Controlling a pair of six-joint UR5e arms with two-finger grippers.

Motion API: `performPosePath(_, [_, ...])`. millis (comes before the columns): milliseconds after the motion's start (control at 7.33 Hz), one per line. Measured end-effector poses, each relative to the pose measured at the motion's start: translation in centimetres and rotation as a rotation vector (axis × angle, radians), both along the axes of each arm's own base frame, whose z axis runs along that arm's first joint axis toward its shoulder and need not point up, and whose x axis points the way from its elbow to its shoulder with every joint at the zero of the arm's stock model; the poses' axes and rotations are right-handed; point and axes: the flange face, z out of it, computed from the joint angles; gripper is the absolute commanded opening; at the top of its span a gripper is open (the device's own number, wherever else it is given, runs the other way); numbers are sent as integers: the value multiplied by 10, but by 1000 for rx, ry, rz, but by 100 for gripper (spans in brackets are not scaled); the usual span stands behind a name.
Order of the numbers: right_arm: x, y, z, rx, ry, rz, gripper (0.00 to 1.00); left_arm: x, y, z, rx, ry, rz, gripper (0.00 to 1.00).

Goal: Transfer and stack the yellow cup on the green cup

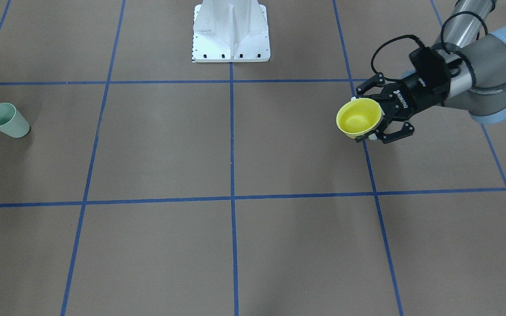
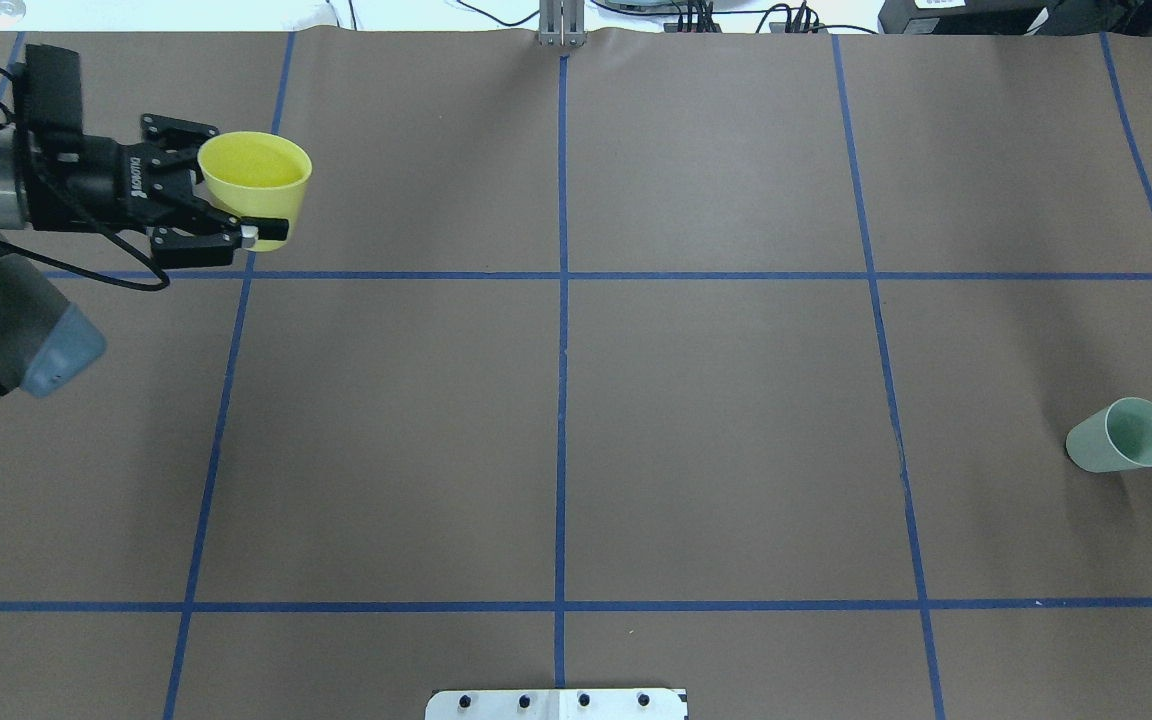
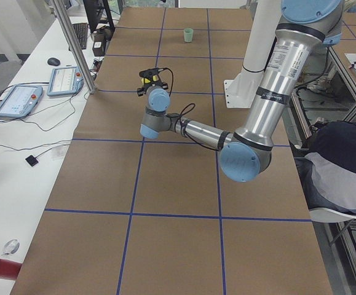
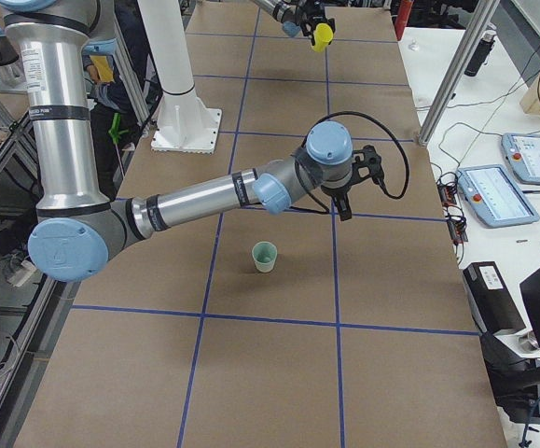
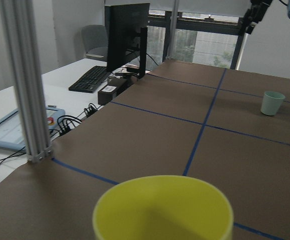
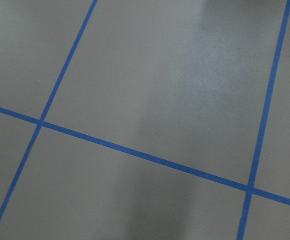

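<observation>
The small bright yellow tapered plastic cup (image 5: 162,210) sat closest, mouth up, clamped at its sides between the fingers of the left pincer (image 2: 248,185), over the far-left part of the brown, blue-lined worktop (image 2: 716,420). Well apart from it, toward the right side, the small pale mint-green plastic cup (image 2: 1121,437) stood upright on the worktop. The right pincer (image 4: 344,207) hung near that cup, above the worktop; it was wide open.

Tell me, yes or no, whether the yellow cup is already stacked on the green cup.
No: the left gripper holds the yellow cup, far from the green cup, which stands alone.
</observation>
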Motion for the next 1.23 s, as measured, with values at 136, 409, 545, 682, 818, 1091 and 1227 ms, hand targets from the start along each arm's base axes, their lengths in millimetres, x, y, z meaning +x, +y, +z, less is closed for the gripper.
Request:
performPosePath(136, [-33,-11,-41,-50,-43,-5,100,26,3,-15,24,-2,31,0])
performPosePath(409, [-118,-22,-124,-131,-114,-60,100,62,2,-30,121,-29,45,0])
performPosePath(545, [-155,-19,-157,-156,-135,-89,100,77,3,-36,151,-35,55,0])
performPosePath(682, [-190,-12,-188,-188,-154,-107,100,89,7,-41,164,-35,68,0])
performPosePath(818, [-227,-2,-220,-234,-173,-111,100,99,11,-44,171,-33,77,0])
performPosePath(1091, [-300,26,-277,-307,-194,-115,100,119,22,-49,176,-16,54,0])
performPosePath(1227, [-325,37,-301,-332,-182,-123,100,133,30,-51,185,-7,30,0])
